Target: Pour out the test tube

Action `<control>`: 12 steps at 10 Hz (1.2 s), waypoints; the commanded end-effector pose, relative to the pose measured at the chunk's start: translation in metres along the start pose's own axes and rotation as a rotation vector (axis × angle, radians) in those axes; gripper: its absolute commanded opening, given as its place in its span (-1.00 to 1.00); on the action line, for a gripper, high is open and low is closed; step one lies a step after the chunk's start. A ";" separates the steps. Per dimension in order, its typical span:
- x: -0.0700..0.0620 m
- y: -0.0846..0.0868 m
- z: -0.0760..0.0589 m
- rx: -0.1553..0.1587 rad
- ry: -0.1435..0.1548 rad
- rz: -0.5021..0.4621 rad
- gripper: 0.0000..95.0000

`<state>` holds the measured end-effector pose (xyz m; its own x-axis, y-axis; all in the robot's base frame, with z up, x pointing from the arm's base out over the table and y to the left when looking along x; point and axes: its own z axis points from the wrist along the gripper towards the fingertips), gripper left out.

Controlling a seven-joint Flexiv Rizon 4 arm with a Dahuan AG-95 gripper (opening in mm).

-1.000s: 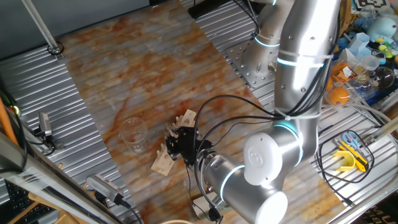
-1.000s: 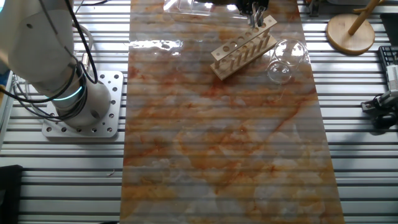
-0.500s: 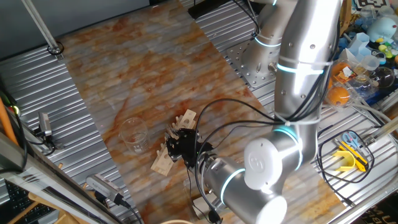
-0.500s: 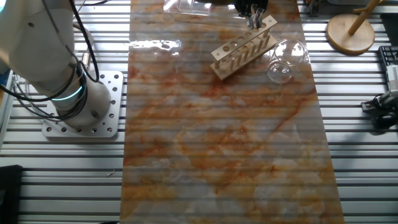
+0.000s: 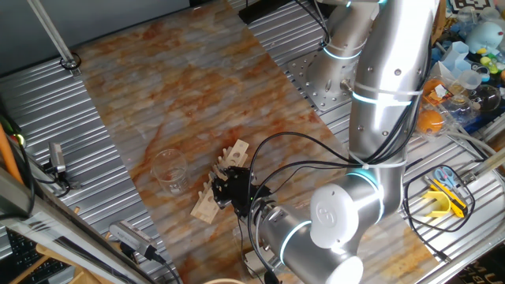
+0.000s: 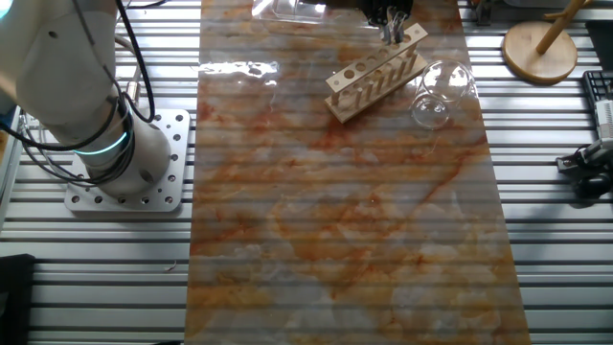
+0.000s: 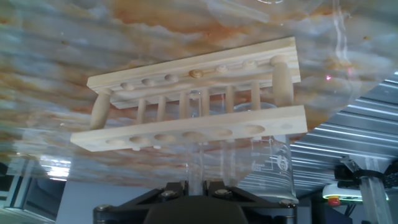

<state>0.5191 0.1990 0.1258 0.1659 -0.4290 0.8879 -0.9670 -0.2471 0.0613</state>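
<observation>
The test tube (image 7: 198, 140) is a thin clear glass tube standing in a hole of the light wooden rack (image 7: 186, 128). In the hand view it runs straight down between my two fingers. My gripper (image 7: 198, 185) is shut on it, close to the rack's front rail. From the fixed views the gripper (image 5: 228, 183) hangs over the middle of the rack (image 5: 207, 205), and the tube itself is too thin to make out there. Seen from the other side, the gripper (image 6: 388, 17) sits near the rack's (image 6: 369, 79) middle.
A squat clear beaker (image 5: 168, 170) stands beside the rack, also in view as the beaker (image 6: 436, 91) and the beaker (image 7: 272, 163). A round wooden stand (image 6: 541, 43) lies off the mat. Clutter (image 5: 465, 63) fills the side, and a metal post (image 5: 57, 35) rises at the back.
The arm's elbow has sunk and shifted a little. The gripper stays over the middle of the rack, holding the tube.
</observation>
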 end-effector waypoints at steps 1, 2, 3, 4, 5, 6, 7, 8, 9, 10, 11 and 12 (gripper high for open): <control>-0.002 0.000 0.001 -0.002 0.001 0.002 -1.00; -0.002 0.000 0.001 -0.002 0.001 0.003 -1.00; -0.004 0.000 0.002 -0.003 0.002 0.005 -1.00; -0.005 0.000 0.002 -0.003 0.003 0.005 -1.00; -0.006 0.000 0.002 -0.003 0.004 0.007 -1.00; -0.008 0.000 0.003 -0.004 0.006 0.008 -1.00; -0.008 0.000 0.003 -0.004 0.007 0.008 -1.00; -0.012 0.000 0.003 -0.004 0.011 0.010 -1.00; -0.013 0.000 0.003 -0.005 0.014 0.011 -1.00; -0.014 0.000 0.004 -0.005 0.016 0.012 -1.00; -0.015 0.001 0.004 -0.005 0.017 0.013 -1.00; -0.016 0.001 0.005 -0.004 0.017 0.015 -1.00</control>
<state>0.5169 0.2017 0.1089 0.1486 -0.4160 0.8972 -0.9704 -0.2361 0.0512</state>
